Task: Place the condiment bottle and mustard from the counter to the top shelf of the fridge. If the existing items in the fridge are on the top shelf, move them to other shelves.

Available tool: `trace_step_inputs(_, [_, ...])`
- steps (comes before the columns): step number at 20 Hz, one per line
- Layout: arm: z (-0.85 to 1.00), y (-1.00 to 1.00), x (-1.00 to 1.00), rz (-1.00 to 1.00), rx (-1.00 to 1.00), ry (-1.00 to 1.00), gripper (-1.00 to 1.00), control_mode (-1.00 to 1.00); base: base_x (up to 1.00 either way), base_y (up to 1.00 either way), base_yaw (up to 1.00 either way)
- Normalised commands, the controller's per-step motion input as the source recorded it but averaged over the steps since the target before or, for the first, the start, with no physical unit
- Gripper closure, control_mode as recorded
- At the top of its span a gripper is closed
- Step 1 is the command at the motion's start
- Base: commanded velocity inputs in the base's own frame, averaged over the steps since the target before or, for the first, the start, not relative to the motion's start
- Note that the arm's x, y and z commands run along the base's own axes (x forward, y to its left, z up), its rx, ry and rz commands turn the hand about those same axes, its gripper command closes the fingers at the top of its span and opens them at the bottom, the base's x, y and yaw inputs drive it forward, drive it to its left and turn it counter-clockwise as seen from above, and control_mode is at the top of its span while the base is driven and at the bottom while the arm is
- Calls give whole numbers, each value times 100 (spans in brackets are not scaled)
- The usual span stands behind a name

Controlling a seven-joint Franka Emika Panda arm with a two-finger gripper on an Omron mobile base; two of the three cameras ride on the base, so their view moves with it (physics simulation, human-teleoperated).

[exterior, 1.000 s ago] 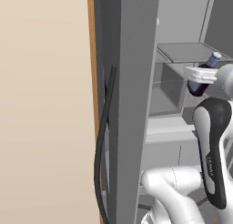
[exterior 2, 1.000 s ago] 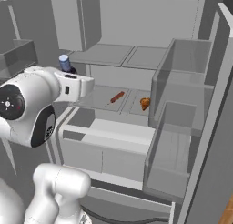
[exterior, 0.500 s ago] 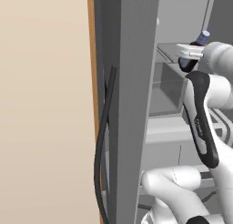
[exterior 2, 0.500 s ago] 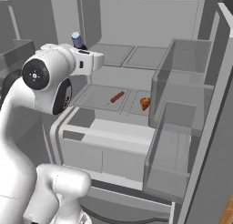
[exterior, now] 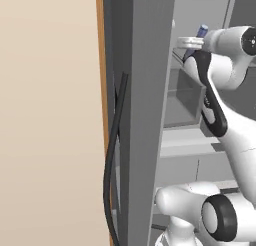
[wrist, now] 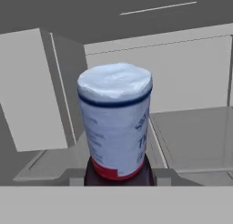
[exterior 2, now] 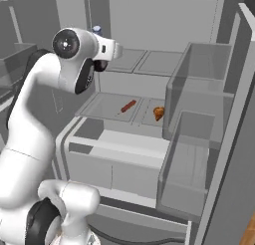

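Up goes the white arm since a second ago, and the small bottle with the white label, blue band and dark red bottom (wrist: pixel 116 123) has come up with it, from beside the middle shelf to the level of the grey top shelf (exterior 2: pixel 149 62). The gripper (wrist: pixel 119 175) is closed tight on the bottle's bottom end, so the white cap points up. I think it is held high so it can slide in over the shelf edge. Lower down, at about five o'clock from the hand in the right base view, a red sausage (exterior 2: pixel 128 106) and an orange lump of food (exterior 2: pixel 158 112) lie on the middle shelf, so the top shelf looks free.
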Motion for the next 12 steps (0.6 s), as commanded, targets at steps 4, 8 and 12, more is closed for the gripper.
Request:
trace_step_inputs(4, [-28,0,90,0,0,1,100,-100,0,0,0])
trace_step_inputs(8, [-34,0,92,0,0,2,100,-100,0,0,0])
trace_step_inputs(12, [-38,0,91,0,0,0,100,-100,0,0,0])
